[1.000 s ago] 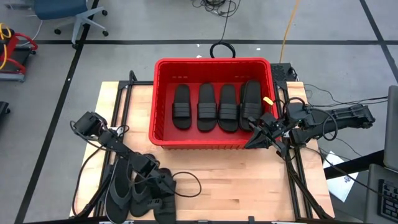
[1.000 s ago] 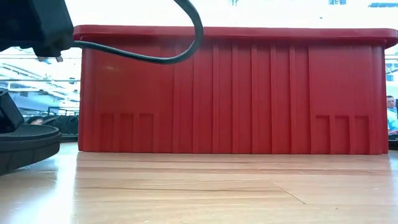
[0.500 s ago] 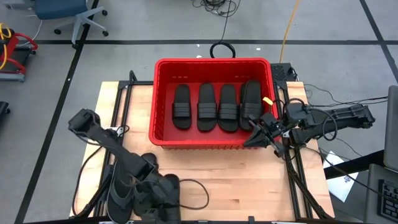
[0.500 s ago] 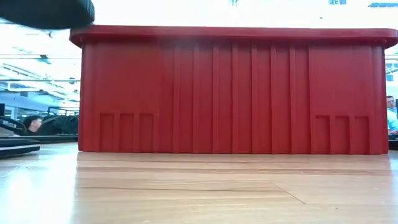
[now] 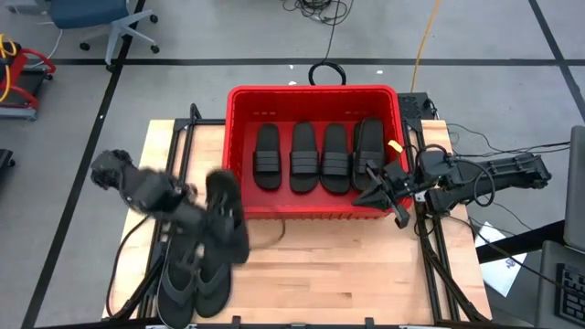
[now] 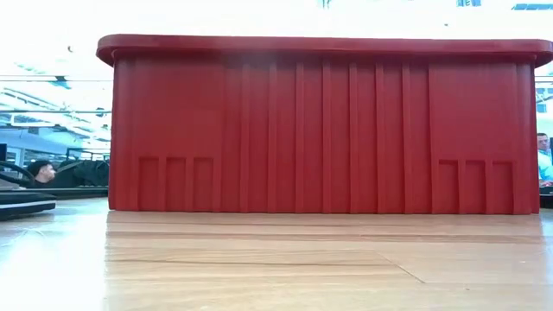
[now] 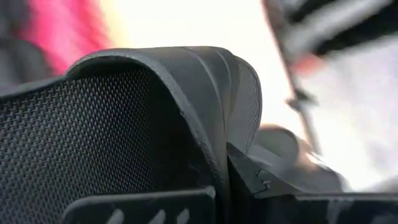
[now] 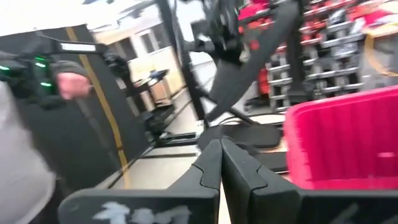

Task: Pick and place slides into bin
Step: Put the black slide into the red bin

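Observation:
The red bin (image 5: 239, 206) stands at the table's far middle with several black slides (image 5: 320, 157) lying side by side on its floor. My left gripper (image 5: 203, 217) is up above the table's left half, in front of the bin's near left corner, shut on one black slide (image 5: 227, 215). Two dark flip-flops (image 5: 187, 279) lie flat on the table at the near left, below it. My right gripper (image 5: 370, 196) hangs shut and holding nothing at the bin's near right corner. My left gripper pinches the black slide between its two fingers (image 7: 283, 186), coming slanting down from the table's left. The slide's textured face (image 7: 93, 137) and curved rim (image 7: 214, 155) fill the wrist view and hide the exact place of contact. The slide is lifted clear of the table.
The bin's near wall (image 6: 320, 130) fills the low view, with bare wooden table (image 5: 347, 265) in front of it. A black loop handle (image 5: 326, 73) sticks out at the bin's far side. Cables run beside both arms. A person (image 8: 25, 143) shows in the room beyond.
My left gripper has risen from the pile at the table's near left and gone toward the bin, tipping steeply downward. It took the black slide along, and the slide is now lifted clear of the table. The two flip-flops stayed where they were.

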Robot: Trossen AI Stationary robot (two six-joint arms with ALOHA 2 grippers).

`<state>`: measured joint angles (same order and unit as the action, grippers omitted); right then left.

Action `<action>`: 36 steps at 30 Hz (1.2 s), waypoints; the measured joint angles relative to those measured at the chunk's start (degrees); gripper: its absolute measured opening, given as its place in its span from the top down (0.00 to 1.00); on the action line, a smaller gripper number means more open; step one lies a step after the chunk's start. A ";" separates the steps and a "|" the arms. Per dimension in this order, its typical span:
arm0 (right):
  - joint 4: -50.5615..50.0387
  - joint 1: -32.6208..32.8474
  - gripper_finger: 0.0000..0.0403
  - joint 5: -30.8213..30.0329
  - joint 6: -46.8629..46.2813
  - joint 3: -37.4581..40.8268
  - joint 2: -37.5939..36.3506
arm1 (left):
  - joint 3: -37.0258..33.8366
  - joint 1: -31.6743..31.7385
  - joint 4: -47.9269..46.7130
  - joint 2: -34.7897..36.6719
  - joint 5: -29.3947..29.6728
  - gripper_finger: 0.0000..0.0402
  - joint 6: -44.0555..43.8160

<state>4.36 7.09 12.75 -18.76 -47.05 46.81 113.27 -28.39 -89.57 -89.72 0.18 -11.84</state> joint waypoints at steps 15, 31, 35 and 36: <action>-16.24 -1.04 1.00 -16.10 6.84 0.02 -2.08 | 5.62 41.73 15.56 -7.95 0.64 1.00 36.72; -18.29 -12.14 0.97 -23.15 12.21 0.02 0.11 | 6.98 44.94 16.82 -21.61 -6.76 1.00 49.54; -11.87 -16.37 0.86 -23.20 11.89 0.04 5.20 | 10.93 46.90 22.17 -21.65 -6.37 1.00 49.02; -9.14 -17.44 0.83 -23.41 10.64 0.04 6.77 | 12.30 47.76 23.28 -21.71 -6.71 1.00 47.92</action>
<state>-4.78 -10.34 -10.67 -8.13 -47.01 53.57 125.57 19.37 -66.29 -111.44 -6.53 36.08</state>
